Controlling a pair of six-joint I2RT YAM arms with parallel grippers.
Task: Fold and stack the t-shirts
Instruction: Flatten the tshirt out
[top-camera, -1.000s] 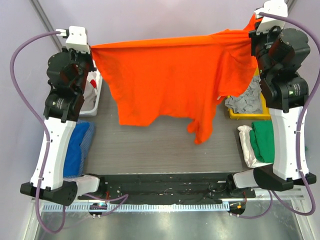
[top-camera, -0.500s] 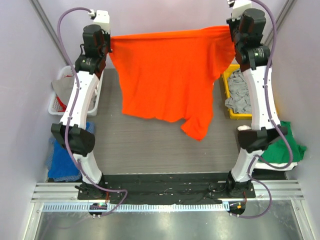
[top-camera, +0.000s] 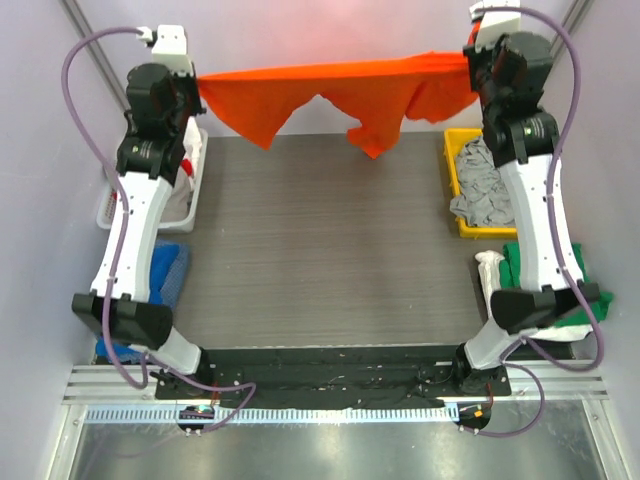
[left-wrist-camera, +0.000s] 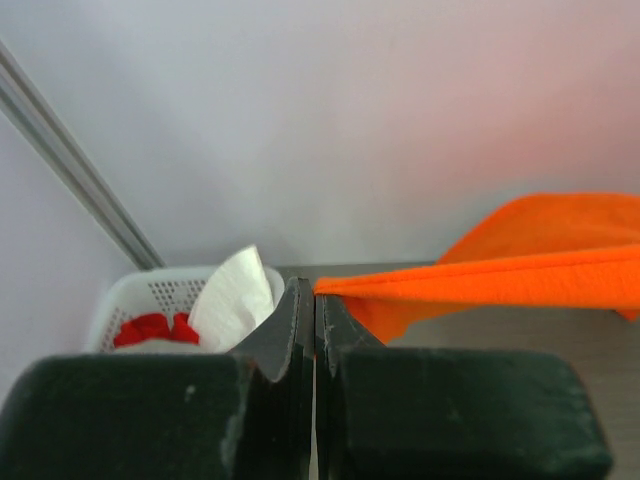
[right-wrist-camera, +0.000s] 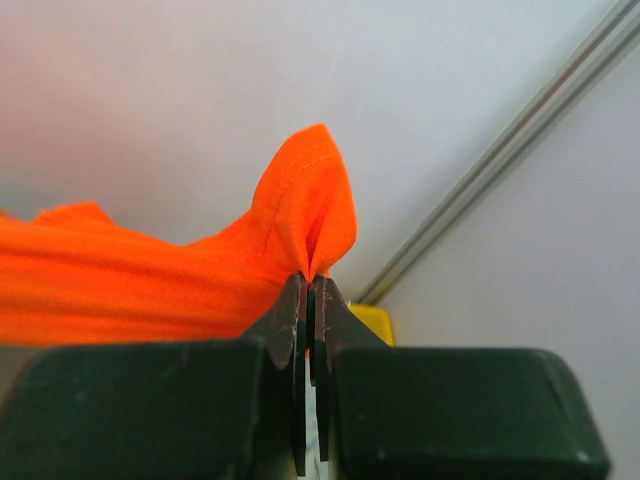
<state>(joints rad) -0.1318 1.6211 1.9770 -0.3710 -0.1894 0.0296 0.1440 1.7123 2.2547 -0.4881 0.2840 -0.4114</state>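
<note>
Overhead, the orange t-shirt (top-camera: 340, 85) hangs as a band between the two sets of fingers, raised above the far edge of the table (top-camera: 320, 250). The left gripper (top-camera: 197, 83) pinches one end and the right gripper (top-camera: 468, 66) the other. The upper edge therefore runs nearly taut from fingertip to fingertip, while the rest sags in two points below that line. Held apart like this, the cloth can, I judge, hang open and be laid flat for folding; no fold is made yet. Below the right fingers sits a yellow bin (top-camera: 455, 150) with a grey shirt (top-camera: 485, 190), and a green shirt (top-camera: 527, 268) lies nearer that arm's base. Below the left fingers stands a white basket (top-camera: 108, 205), with a blue cloth (top-camera: 160, 275) nearer the base.

From the left wrist, the fingers (left-wrist-camera: 290, 330) are pressed together with only a hairline between them. The orange edge leaves their tips to the right, thin and straight. The basket lies beyond the tips to the left, holding white and red cloth.

From the right wrist, the fingers (right-wrist-camera: 292, 320) are likewise pressed together, nipping a small peak of orange fabric that stands just past their tips. The rest streams away to the left. A corner of the yellow bin shows just right of the tips. Both pinches look shallow, so a slip seems possible under more tension.
</note>
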